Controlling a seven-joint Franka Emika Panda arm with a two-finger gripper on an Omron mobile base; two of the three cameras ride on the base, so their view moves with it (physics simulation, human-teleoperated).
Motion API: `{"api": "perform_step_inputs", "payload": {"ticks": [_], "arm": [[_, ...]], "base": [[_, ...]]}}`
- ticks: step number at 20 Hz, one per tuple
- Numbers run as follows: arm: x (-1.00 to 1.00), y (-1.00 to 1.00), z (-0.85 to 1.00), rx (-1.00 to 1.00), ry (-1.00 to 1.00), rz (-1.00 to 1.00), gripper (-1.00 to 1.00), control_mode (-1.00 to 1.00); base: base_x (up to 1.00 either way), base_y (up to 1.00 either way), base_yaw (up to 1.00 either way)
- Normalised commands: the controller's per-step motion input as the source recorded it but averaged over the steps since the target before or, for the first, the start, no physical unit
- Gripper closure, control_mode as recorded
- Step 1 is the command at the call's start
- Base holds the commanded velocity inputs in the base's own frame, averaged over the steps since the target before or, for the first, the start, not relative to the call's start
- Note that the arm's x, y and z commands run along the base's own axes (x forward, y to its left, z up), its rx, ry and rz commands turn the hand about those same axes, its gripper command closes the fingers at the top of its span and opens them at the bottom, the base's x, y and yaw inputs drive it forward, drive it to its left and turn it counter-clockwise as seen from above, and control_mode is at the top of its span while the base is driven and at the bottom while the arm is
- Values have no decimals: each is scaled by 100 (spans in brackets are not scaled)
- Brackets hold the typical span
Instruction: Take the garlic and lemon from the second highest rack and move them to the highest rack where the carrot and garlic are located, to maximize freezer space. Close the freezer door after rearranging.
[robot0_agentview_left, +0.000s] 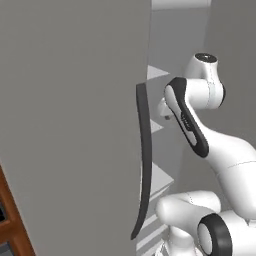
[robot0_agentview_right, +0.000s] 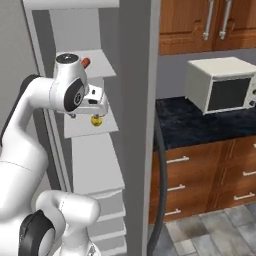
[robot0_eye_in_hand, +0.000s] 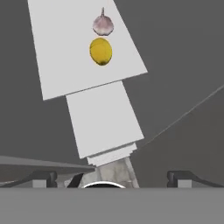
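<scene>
In the hand view, the lemon (robot0_eye_in_hand: 101, 51) and a pale garlic (robot0_eye_in_hand: 103, 25) lie close together on the second highest rack (robot0_eye_in_hand: 61, 57). My gripper (robot0_eye_in_hand: 112, 177) is open, fingertips (robot0_eye_in_hand: 43, 177) wide apart, nothing between them. In the right base view the gripper (robot0_agentview_right: 95, 113) hangs just above the lemon (robot0_agentview_right: 96, 120) on that rack (robot0_agentview_right: 109, 128). Above it, the highest rack (robot0_agentview_right: 104, 67) carries the reddish carrot (robot0_agentview_right: 86, 62). The freezer door (robot0_agentview_right: 135, 150) stands open, seen nearly edge-on, its dark handle (robot0_agentview_right: 160, 170) on the right.
The matching grey door (robot0_agentview_left: 70, 125) is closed left of the shelves, with its dark bowed handle (robot0_agentview_left: 145, 160). Lower shelves (robot0_agentview_right: 100, 172) stack beneath. A microwave (robot0_agentview_right: 222, 90) sits on the dark counter (robot0_agentview_right: 200, 125) above wooden drawers, right of the open door.
</scene>
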Motion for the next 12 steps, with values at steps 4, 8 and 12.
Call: {"api": "perform_step_inputs", "payload": {"ticks": [4,8,12], "arm": [[0,0,0,0,0,0,-100,100],[0,0,0,0,0,0,-100,100],[0,0,0,0,0,0,-100,100]], "base": [[47,-41,44],[48,-47,41],[53,-61,30]]}}
